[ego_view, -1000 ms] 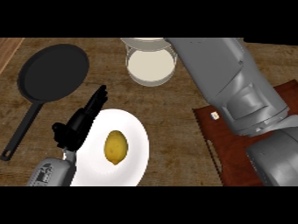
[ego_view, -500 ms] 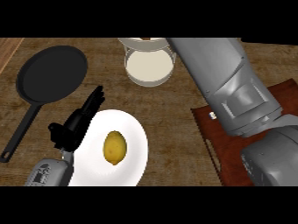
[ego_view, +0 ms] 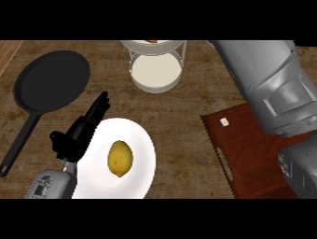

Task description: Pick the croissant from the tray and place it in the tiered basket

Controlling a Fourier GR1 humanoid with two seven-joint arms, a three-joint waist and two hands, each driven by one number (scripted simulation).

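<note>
The white tiered basket (ego_view: 155, 70) stands at the counter's far middle. A small brown bit (ego_view: 151, 41) shows in its upper tier at the view's top edge; I cannot tell whether it is the croissant. The dark red tray (ego_view: 247, 154) lies at the right, partly under my right forearm (ego_view: 278, 88), and no croissant shows on its visible part. That forearm runs up past the view's top edge, so my right hand is out of sight. My left hand (ego_view: 82, 128) rests open with straight fingers at the left rim of a white plate (ego_view: 137, 140).
A yellow lemon (ego_view: 120, 158) lies on the white plate. A black frying pan (ego_view: 51, 86) sits at the left, its handle pointing toward the near edge. A small white tag (ego_view: 224, 122) lies on the tray's far corner.
My right forearm has swung to the right, uncovering more of the tiered basket. The left hand, plate and pan have stayed in place.
</note>
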